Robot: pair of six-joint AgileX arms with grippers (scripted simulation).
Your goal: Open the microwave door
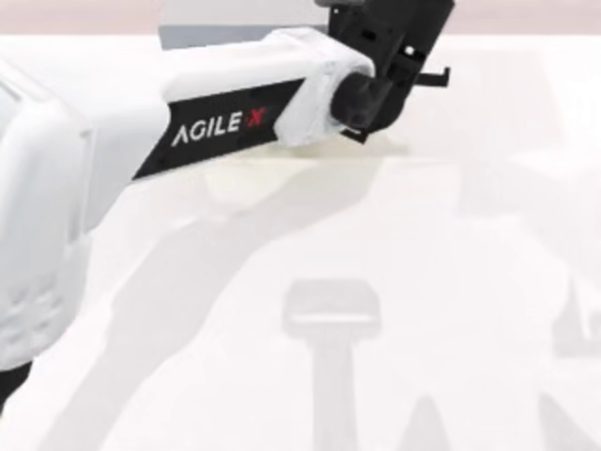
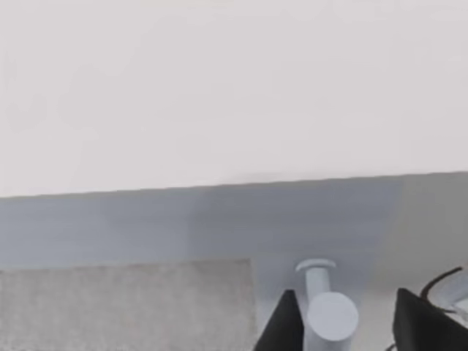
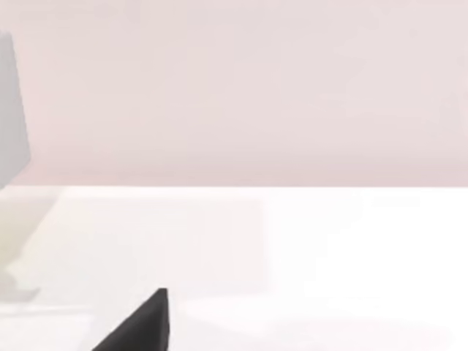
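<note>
My left arm (image 1: 188,132) reached from the left side of the table (image 1: 423,282) across to its far edge, the white forearm with its black lettered band lying diagonally over the pale surface, and my left gripper (image 2: 344,325) sat at the far edge near the middle, hard up against the microwave (image 1: 216,21). From above, only a grey strip of the microwave showed past the arm at the far edge, the rest being covered by my own wrist. In my left wrist view the microwave door (image 2: 219,219) filled the lower half as a flat light-grey panel, with the speckled mesh window (image 2: 124,307) in one corner and a pale round-ended handle post (image 2: 325,307) standing out from the panel beside it. My two dark fingers (image 2: 281,329) stood apart, one on each side of that post (whether either pad touched it, I could not tell), so the pincer was spread and not clamped on anything. The door lay flat against the front, closed as far as I could see. My right gripper (image 3: 139,329) showed only as a single dark tip over the bare table, well away from the microwave, and I could not tell how its fingers stood.
</note>
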